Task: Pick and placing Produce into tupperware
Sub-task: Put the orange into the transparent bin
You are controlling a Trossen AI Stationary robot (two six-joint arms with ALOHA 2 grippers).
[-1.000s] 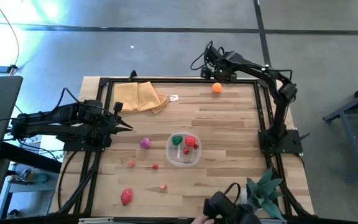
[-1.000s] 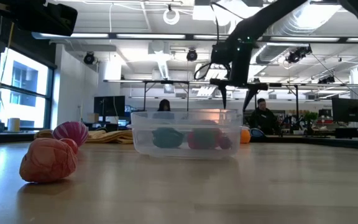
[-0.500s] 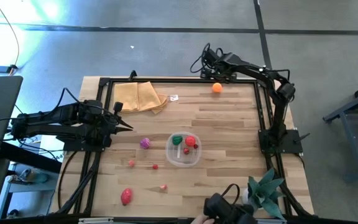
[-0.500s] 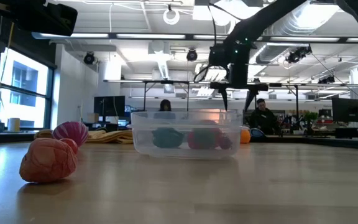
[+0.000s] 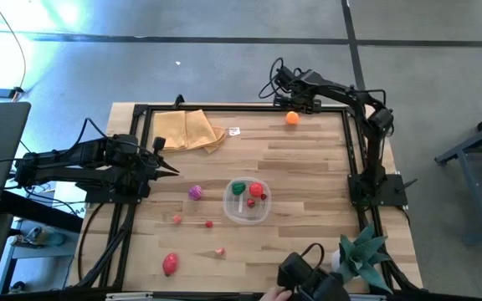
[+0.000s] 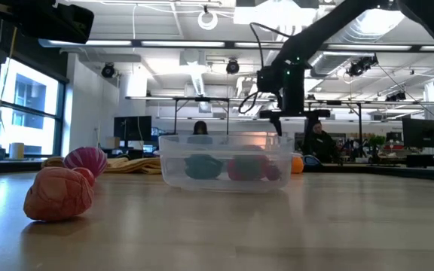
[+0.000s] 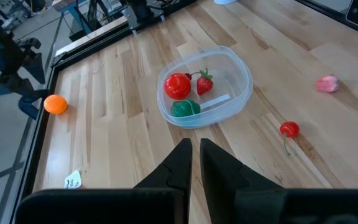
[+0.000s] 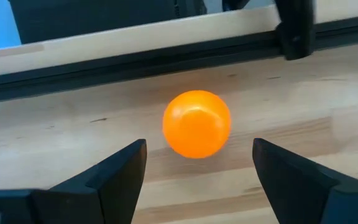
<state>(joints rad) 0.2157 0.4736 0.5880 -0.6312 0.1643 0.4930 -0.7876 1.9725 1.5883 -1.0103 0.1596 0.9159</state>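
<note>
The tupperware (image 5: 247,201) stands mid-table holding a green, a red and a small strawberry-like toy (image 7: 183,93). An orange fruit (image 5: 292,118) rests on the wood near the far edge. My right gripper (image 8: 197,171) hangs open just above it, pointing steeply down, one finger on each side and clear of it. My left gripper (image 7: 194,155) waits shut at the table's left side, touching nothing. Loose produce lies on the table: a magenta piece (image 5: 195,192), two small red ones (image 5: 176,219) (image 5: 208,223), a pink one (image 5: 219,252) and a red one (image 5: 170,264).
A tan folded cloth (image 5: 189,130) lies at the far left, with a small white tag (image 5: 234,131) beside it. The black frame rail (image 8: 166,56) runs just behind the orange fruit. A spiky green plant (image 5: 360,251) and a dark device (image 5: 308,280) sit at the near right corner.
My right gripper has sunk toward the orange fruit at the far edge and tipped a little steeper, its fingers staying open. The spiky plant and the dark device have shifted a little to the right; nothing else has moved.
</note>
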